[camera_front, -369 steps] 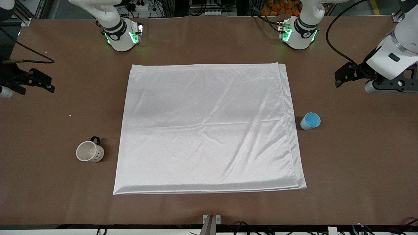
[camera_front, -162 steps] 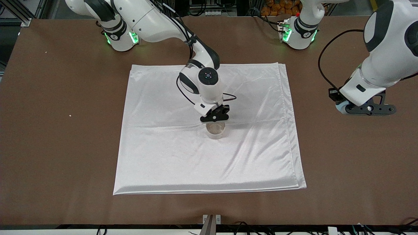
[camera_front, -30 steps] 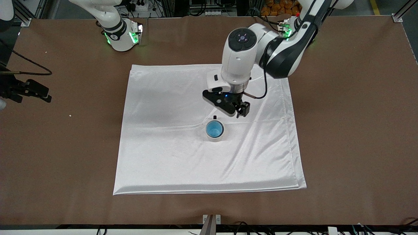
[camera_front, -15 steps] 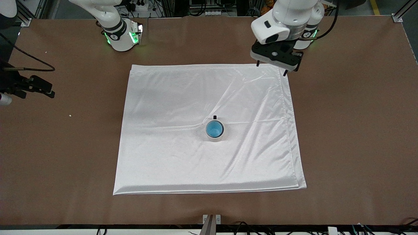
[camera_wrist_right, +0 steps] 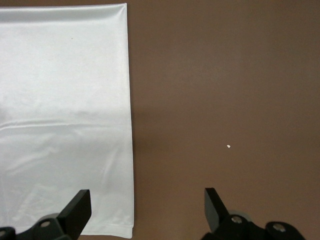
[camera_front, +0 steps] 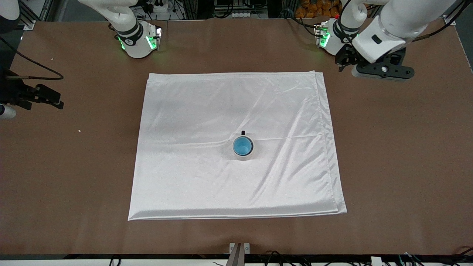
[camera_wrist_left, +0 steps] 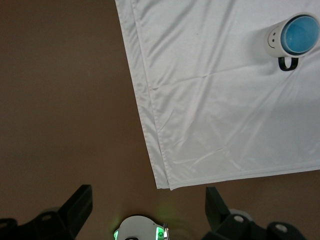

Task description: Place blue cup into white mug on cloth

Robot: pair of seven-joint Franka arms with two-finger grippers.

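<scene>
The blue cup (camera_front: 242, 146) sits upright inside the white mug (camera_front: 244, 155), which stands near the middle of the cloth (camera_front: 184, 177); the mug's black handle points toward the robots' bases. The left wrist view also shows the cup (camera_wrist_left: 300, 34), the mug (camera_wrist_left: 272, 42) and the cloth (camera_wrist_left: 215, 100). My left gripper (camera_front: 382, 71) is open and empty over the bare table beside the left arm's base, its fingers wide apart in its wrist view (camera_wrist_left: 147, 197). My right gripper (camera_wrist_right: 147, 200) is open and empty, and waits at the right arm's end of the table (camera_front: 11, 105).
The brown table (camera_front: 406, 166) surrounds the cloth. The left arm's base (camera_front: 338, 35) and the right arm's base (camera_front: 138, 38) stand along the table's edge. A black cable (camera_front: 37, 70) lies near the right gripper. A white crumb (camera_front: 79, 130) lies on the table.
My left arm has drawn back from over the mug to beside its own base, open and empty. The blue cup stays in the mug. The right arm has hardly moved.
</scene>
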